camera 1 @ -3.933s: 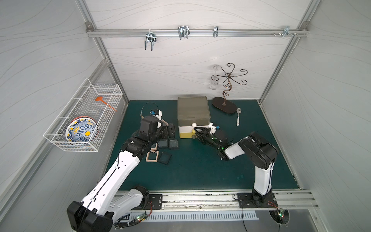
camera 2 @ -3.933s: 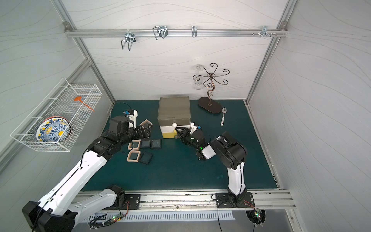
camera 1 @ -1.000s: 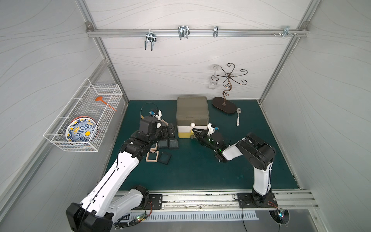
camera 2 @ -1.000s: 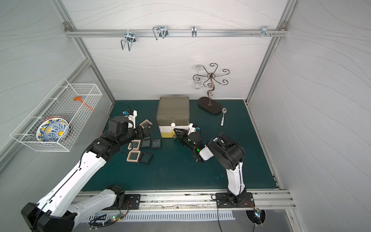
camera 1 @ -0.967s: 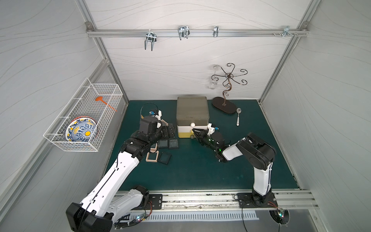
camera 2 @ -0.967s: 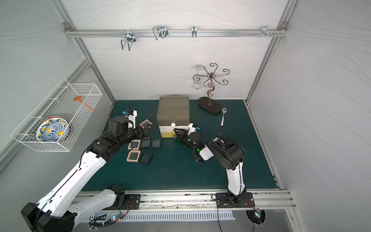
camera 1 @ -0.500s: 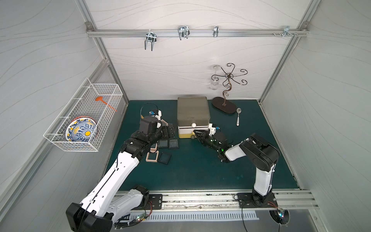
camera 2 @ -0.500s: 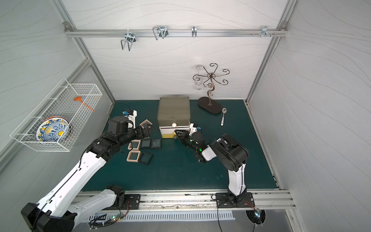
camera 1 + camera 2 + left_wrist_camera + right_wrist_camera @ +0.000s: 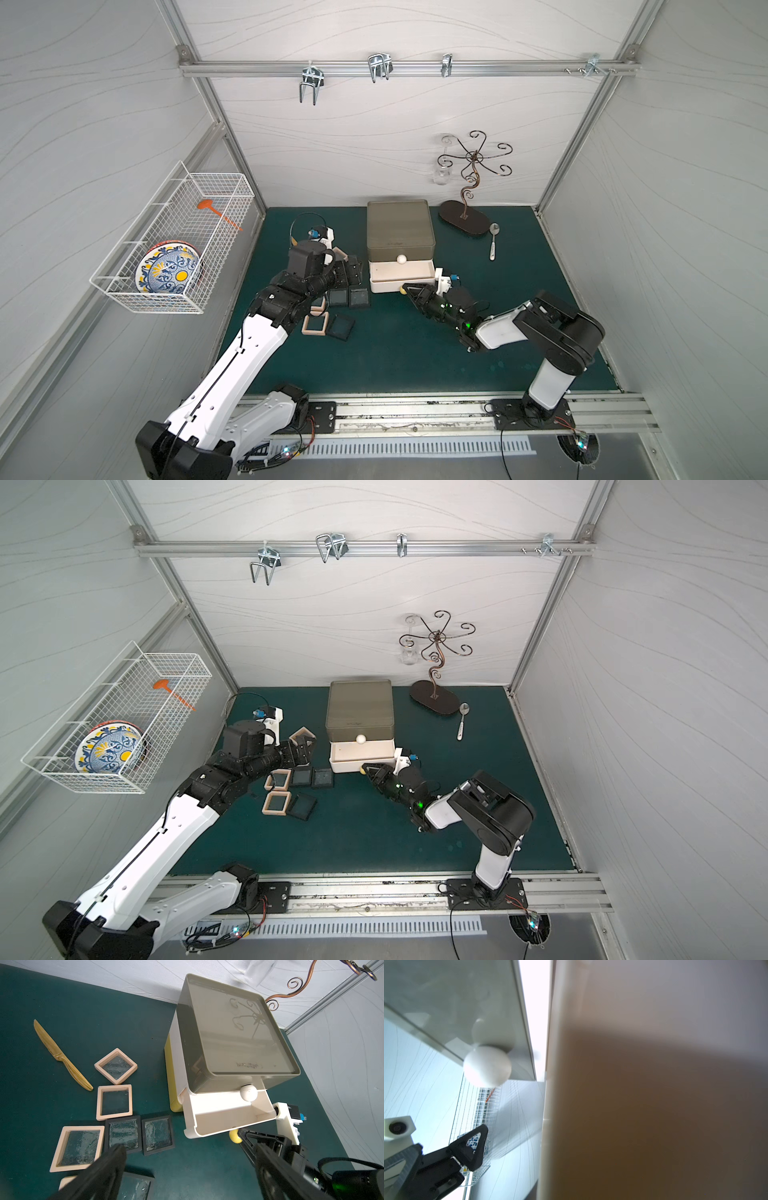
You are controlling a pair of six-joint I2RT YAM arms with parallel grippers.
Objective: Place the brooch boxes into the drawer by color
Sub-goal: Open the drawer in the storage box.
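1. Grips a small yellow ball knob (image 9: 234,1137) with the right gripper (image 9: 242,1135), jaws closed on it.
2. Knob set on the front of a white plastic middle drawer (image 9: 224,1113), drawn partway out of the boxy three-tier drawer chest. Olive-grey top tier (image 9: 239,1032) shut above it, with a white ball knob (image 9: 248,1093). Yellow bottom tier (image 9: 171,1076) shut beneath.
3. Shows, from the right wrist, a blurred pale wall of the chest and the white knob close up.
4. Holds the left gripper (image 9: 189,1147) spread wide open above the dark green mat (image 9: 415,361), over the near edge of the box cluster; cannot tell whether a fingertip touches a box.
5. Flat square brooch boxes with clear window tops lying on the mat on the left arm's side of the chest. Seven in view: four beige-framed brooch boxes (image 9: 114,1102), one turned cornerwise, and three black-framed brooch boxes (image 9: 158,1135), two side by side nearest the chest.
6. Tan serrated plastic knife (image 9: 60,1055) flat on the mat just beyond the boxes.
7. Farther out, by the back wall: a dark scrolled metal stand (image 9: 471,183) with a clear glass (image 9: 442,174) hanging from it, and a metal spoon (image 9: 493,241) near its base.
8. On the side wall: a white wire basket (image 9: 220,185) holding a blue-and-yellow patterned plate (image 9: 166,274) and an orange utensil (image 9: 216,210).
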